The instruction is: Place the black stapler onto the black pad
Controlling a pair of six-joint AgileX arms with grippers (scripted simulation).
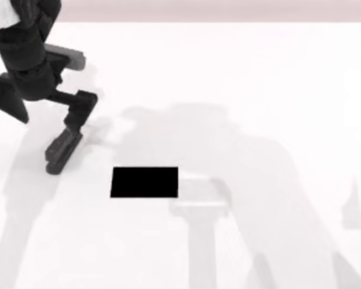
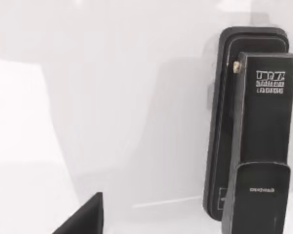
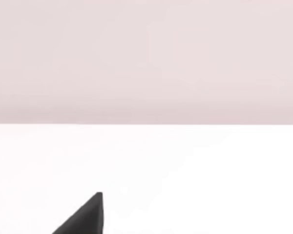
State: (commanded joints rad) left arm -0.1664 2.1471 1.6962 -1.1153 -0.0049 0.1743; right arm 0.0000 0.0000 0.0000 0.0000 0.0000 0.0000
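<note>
The black stapler (image 1: 63, 150) lies slantwise on the white table at the left, a little up and left of the black pad (image 1: 144, 182), and apart from it. My left gripper (image 1: 84, 79) hangs over the table just behind the stapler, open, with nothing between its fingers. One finger reaches down toward the stapler's far end. In the left wrist view the stapler (image 2: 254, 122) shows lengthwise with pale lettering on its top arm, and one fingertip (image 2: 85, 219) stands well aside from it. My right arm is outside the top view; its wrist view shows one dark fingertip (image 3: 85, 219) over bare table.
Pale grey arm shadows (image 1: 198, 205) lie over the middle and right of the table, one next to the pad's right edge. A pinkish wall (image 1: 228, 9) runs along the table's far edge.
</note>
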